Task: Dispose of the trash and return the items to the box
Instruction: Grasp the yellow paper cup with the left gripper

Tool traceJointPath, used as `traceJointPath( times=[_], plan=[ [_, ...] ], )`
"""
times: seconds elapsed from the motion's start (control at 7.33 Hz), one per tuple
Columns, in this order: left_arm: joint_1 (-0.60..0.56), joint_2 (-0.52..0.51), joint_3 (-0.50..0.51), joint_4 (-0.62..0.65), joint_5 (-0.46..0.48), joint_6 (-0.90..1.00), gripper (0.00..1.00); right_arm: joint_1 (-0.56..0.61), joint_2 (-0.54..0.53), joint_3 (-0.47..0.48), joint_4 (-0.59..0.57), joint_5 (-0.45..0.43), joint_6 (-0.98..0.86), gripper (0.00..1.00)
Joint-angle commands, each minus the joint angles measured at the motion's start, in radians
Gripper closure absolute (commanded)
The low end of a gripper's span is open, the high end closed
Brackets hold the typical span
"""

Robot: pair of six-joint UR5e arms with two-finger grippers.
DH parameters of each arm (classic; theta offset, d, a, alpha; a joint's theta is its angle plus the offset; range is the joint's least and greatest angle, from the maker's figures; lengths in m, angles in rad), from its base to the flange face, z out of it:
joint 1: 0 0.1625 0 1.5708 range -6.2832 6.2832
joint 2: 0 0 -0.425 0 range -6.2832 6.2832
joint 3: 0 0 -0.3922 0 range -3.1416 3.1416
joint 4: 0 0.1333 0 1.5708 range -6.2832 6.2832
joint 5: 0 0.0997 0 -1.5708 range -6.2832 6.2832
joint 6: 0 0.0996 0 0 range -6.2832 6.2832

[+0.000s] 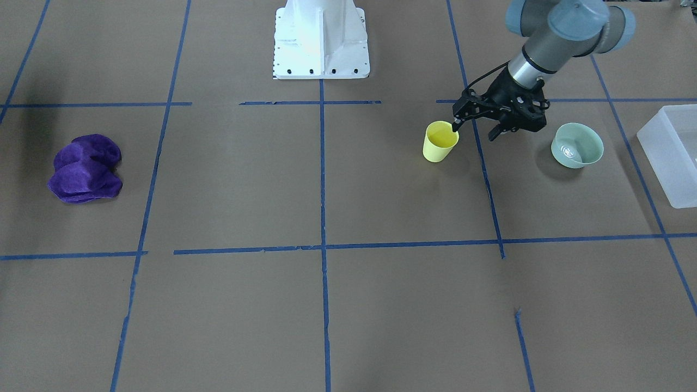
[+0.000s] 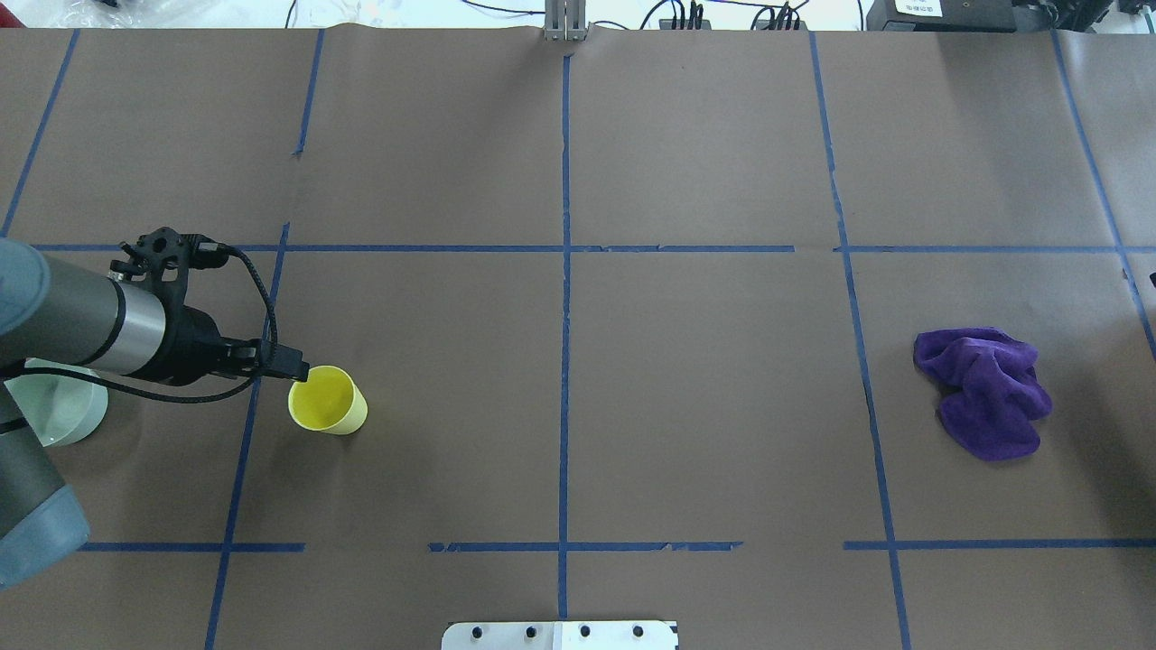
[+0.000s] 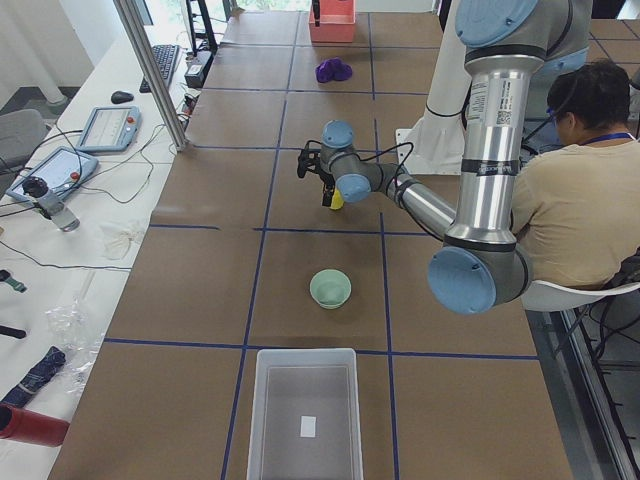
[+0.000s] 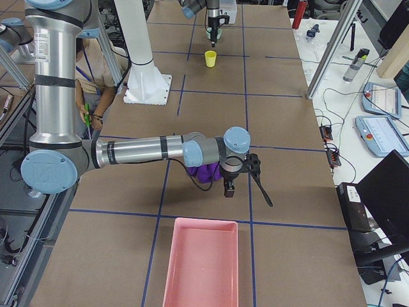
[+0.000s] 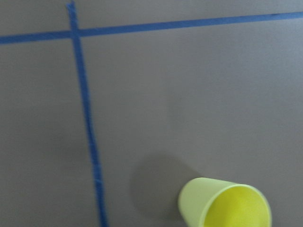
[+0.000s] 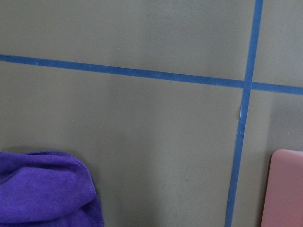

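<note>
A: Two task items stand right of centre in the front view. The small yellow-green plastic tumbler cup (image 1: 440, 142) is upright, and the small round pale mint-green bowl (image 1: 577, 145) is further right.
B: The translucent frosted-white plastic bin (image 1: 672, 158)?
A: At the right edge. The left gripper (image 1: 475, 130) is spread wide, with one fingertip at the cup's rim.
B: Overhead?
A: The cup is lower left and a crumpled purple cloth (image 2: 984, 388) is right.
B: The right gripper (image 4: 229, 187)?
A: In the right side view it hangs near the cloth. Wide or narrow, I cannot tell.

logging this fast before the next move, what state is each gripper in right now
Left gripper: open, holding nothing, near the small yellow-green plastic tumbler cup.
Right gripper: open or closed cannot be told, holding nothing.
</note>
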Motion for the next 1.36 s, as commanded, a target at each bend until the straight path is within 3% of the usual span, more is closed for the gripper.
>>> traceJointPath(
  times=[0.0,0.27,0.55,0.68,0.95,1.23],
  plan=[
    [0.046,-0.007,-0.009,0.093,0.099,-0.037,0.0,-0.001,-0.001,-0.003,0.001,0.003,0.002,0.0],
    [0.06,-0.027,0.005,0.096,0.101,-0.037,0.0,-0.006,-0.001,-0.009,0.001,0.001,0.002,0.0],
    [0.069,-0.09,0.081,0.096,0.101,-0.04,0.01,-0.006,-0.001,-0.014,0.0,0.007,0.003,0.0],
    [0.083,-0.091,0.094,0.094,0.101,-0.042,0.16,-0.01,-0.001,-0.018,0.001,0.044,0.003,0.0],
    [0.106,-0.091,0.102,0.094,0.1,-0.043,1.0,-0.01,-0.001,-0.023,0.001,0.064,0.003,0.0],
    [0.103,-0.087,0.091,0.094,0.092,-0.045,1.0,-0.01,-0.001,-0.023,0.001,0.117,0.006,0.0]
  ],
)
